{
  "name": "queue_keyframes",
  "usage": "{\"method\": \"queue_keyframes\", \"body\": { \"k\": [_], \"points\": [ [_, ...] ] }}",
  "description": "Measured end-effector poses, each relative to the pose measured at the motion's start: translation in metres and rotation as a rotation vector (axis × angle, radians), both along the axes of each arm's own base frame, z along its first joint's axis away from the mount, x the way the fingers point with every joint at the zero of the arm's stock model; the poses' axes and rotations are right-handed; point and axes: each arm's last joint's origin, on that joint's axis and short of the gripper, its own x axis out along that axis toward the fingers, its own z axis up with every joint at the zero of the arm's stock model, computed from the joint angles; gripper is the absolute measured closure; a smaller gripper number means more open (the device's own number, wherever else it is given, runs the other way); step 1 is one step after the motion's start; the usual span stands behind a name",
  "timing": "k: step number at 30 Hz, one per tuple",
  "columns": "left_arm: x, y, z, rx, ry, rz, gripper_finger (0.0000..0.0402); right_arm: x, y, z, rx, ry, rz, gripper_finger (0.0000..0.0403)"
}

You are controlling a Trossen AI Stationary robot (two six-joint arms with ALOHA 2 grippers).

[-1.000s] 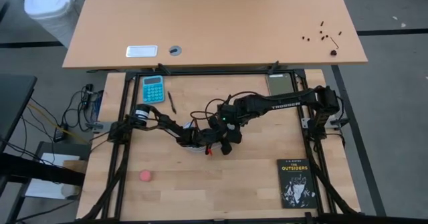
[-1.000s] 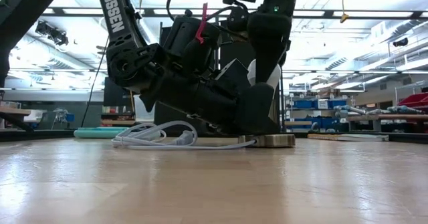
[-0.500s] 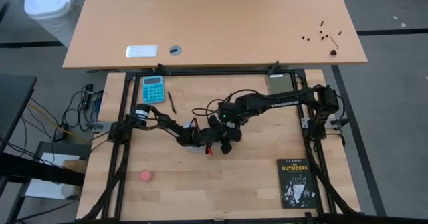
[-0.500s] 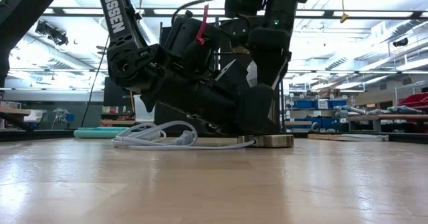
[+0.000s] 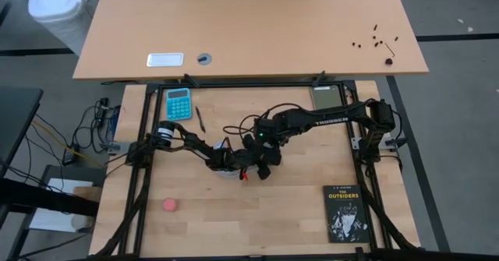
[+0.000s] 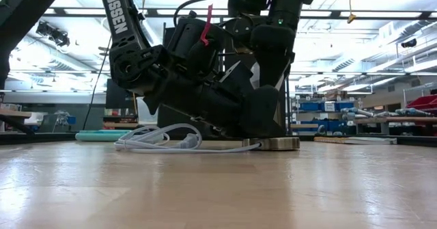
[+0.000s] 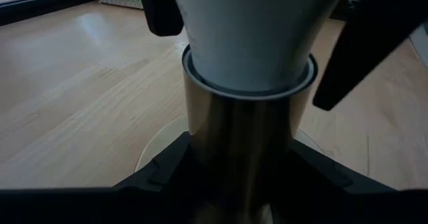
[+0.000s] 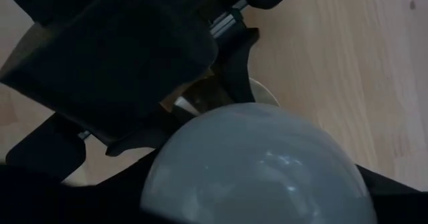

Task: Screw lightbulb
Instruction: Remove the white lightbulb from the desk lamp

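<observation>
Pink disc (image 5: 170, 205): small, round and flat, near the worktop's front left corner.
Book (image 5: 345, 213): black cover with yellow title lettering, flat near the front right corner.
My left gripper (image 5: 231, 164): at the middle of the pale wood-grain worktop (image 5: 296, 214), its dark fingers (image 7: 167, 167) pressed on either side of the socket's smooth brassy metal barrel (image 7: 249, 150).
Socket base (image 6: 273, 143): a low round metallic disc flat on the wood, under both my grippers.
Lightbulb (image 8: 257, 164): smooth frosted white glass, rounded on top and narrowing toward the barrel; it stands upright in the socket at the worktop's middle, its lower end sitting inside the barrel's rim.
My right gripper (image 5: 261, 164): directly over the socket, reaching in from the right side, its dark fingers (image 8: 374, 184) pinching the bulb's round top.
Cord (image 6: 160, 139): white, limp, looped on the wood just beside the socket base.
Pen (image 5: 200, 118): thin and dark, lying toward the back left.
Calculator (image 5: 178, 103): teal, rectangular, at the back left corner.
Green spiral notebook: flat rectangle at the back edge, right of centre.
</observation>
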Motion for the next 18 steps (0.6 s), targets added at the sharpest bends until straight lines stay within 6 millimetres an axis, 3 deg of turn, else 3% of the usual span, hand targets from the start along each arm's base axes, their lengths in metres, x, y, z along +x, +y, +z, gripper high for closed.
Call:
{"method": "queue_keyframes", "body": {
  "k": [9,18],
  "points": [
    [0.0000,0.0000,-0.0002,0.002,0.001,-0.001,0.0213,0.0005,0.0005,0.0000,-0.003,-0.005,0.095,0.0136],
    [0.0001,-0.0024,-0.0001,0.007,0.006,-0.027,0.0213,-0.0007,0.0021,0.0002,-0.001,-0.011,0.398,0.0149]
  ]
}}
